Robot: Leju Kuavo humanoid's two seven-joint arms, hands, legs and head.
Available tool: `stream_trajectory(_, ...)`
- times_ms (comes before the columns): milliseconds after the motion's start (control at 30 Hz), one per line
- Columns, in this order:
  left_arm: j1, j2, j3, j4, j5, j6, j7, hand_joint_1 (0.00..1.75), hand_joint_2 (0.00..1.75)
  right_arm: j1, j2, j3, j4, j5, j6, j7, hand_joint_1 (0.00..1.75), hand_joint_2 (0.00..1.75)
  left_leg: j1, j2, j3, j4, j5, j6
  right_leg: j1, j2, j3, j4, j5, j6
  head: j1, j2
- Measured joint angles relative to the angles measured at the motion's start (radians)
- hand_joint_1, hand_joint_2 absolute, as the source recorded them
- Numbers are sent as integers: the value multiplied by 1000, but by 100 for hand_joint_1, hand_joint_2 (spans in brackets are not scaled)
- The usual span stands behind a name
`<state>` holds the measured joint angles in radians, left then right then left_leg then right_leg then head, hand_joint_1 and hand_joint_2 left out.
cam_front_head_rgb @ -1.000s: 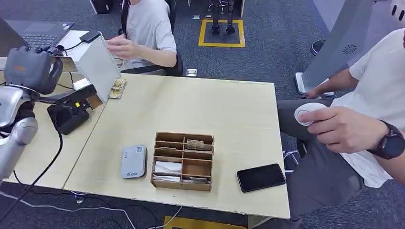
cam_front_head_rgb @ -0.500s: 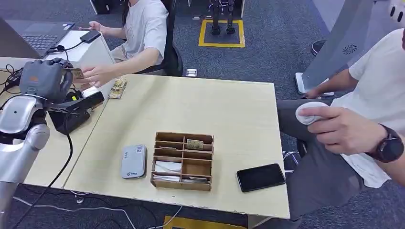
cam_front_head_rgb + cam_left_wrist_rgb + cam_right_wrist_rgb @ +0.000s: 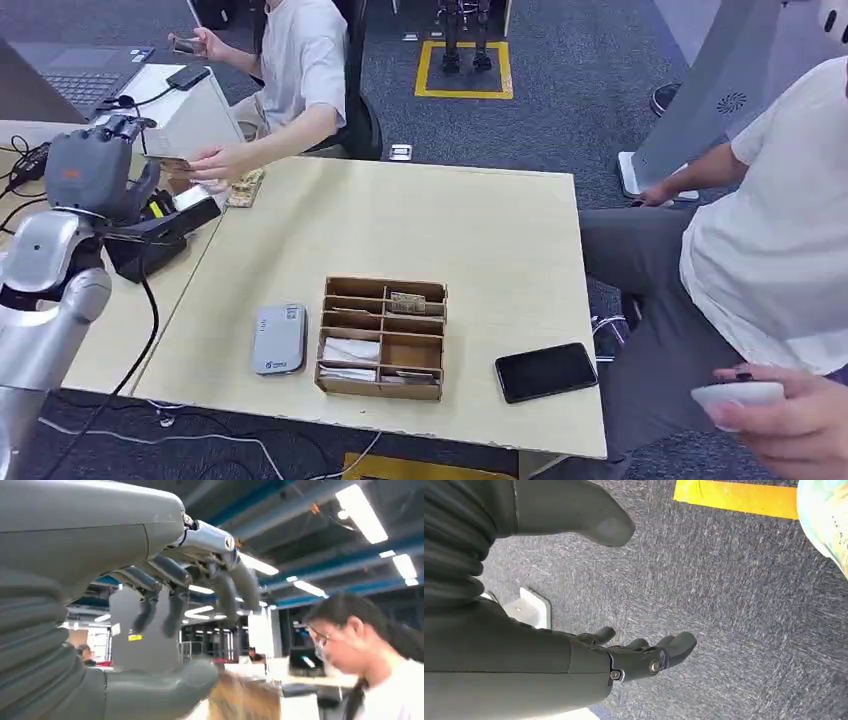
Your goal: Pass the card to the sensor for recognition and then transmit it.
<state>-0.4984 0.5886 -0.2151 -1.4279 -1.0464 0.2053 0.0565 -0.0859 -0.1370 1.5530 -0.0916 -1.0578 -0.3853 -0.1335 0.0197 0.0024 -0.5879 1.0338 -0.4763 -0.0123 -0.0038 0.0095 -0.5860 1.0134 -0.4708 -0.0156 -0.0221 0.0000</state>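
The left robot hand (image 3: pixel 92 172) is raised above the far left corner of the pale wooden counter (image 3: pixel 480 240), just over the black card-reading sensor (image 3: pixel 150 235) that stands there with a cable trailing from it. In the left wrist view its dark fingers (image 3: pixel 172 605) arch over the thick grey thumb with a gap between them, and the brown patterned card (image 3: pixel 243 700) lies blurred just beyond the thumb; the robot hand has let go of the card. In the head view the card (image 3: pixel 172 163) sits between this robot hand and a seated person's hand (image 3: pixel 222 160), which reaches in from beyond the sensor and touches the card's far end.

The right robot hand (image 3: pixel 624 655) hangs over grey carpet, fingers loosely spread, grasping nothing.

Nearer the robot than the sensor, an open brown wooden organiser box (image 3: pixel 383 337) with several compartments stands on the counter. One upper compartment holds a small patterned card (image 3: pixel 407 302); a lower left compartment holds white folded paper (image 3: pixel 351 350). A flat grey rectangular device (image 3: pixel 279 339) lies just left of the box, and a black smartphone (image 3: pixel 546 372) lies to its right. Another person's hand (image 3: pixel 790 420) holds a small white object at the counter's near right.
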Motion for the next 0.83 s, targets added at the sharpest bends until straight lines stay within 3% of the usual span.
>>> stream_trajectory(200,109,23,98,-7,26,27,-19,0,175,5,0,0,0,-11,-1,2,0,175,1,0,0,0,0,0,0,0,0,0,-1,0,0,0)
stream_trajectory(267,163,29,155,-13,103,33,-36,0,175,5,0,0,0,-25,-5,0,0,175,0,1,0,-1,0,-1,0,2,0,1,-1,0,0,0)
stream_trajectory(467,422,29,419,-41,284,125,-171,0,175,21,0,-2,1,-60,-7,3,0,175,1,7,2,-1,-4,-2,0,8,-1,1,-3,-2,0,0)
stream_trajectory(500,459,23,493,-53,313,124,-197,0,175,24,0,-3,2,-66,-8,3,0,175,1,7,2,-1,-5,-1,0,9,-1,1,-4,-1,-1,0)
stream_trajectory(600,546,-25,681,-81,358,82,-285,0,175,30,0,-10,3,-83,-13,2,0,175,0,5,2,-1,-6,-1,0,6,1,0,-7,0,0,0)
stream_trajectory(667,587,-83,835,-92,356,37,-343,0,175,33,3,-13,5,-92,-17,2,0,175,1,5,3,-1,-8,-2,0,7,1,0,-7,-1,0,0)
stream_trajectory(767,589,-149,996,-79,352,-70,-340,0,175,37,4,-20,5,-102,-17,5,0,175,0,1,1,-1,-8,-1,0,0,3,0,-8,0,0,0)
stream_trajectory(833,574,-200,1118,-7,348,-147,-337,0,175,36,7,-24,5,-109,-17,4,0,175,0,0,2,-1,-9,0,0,0,5,0,-9,0,0,0)
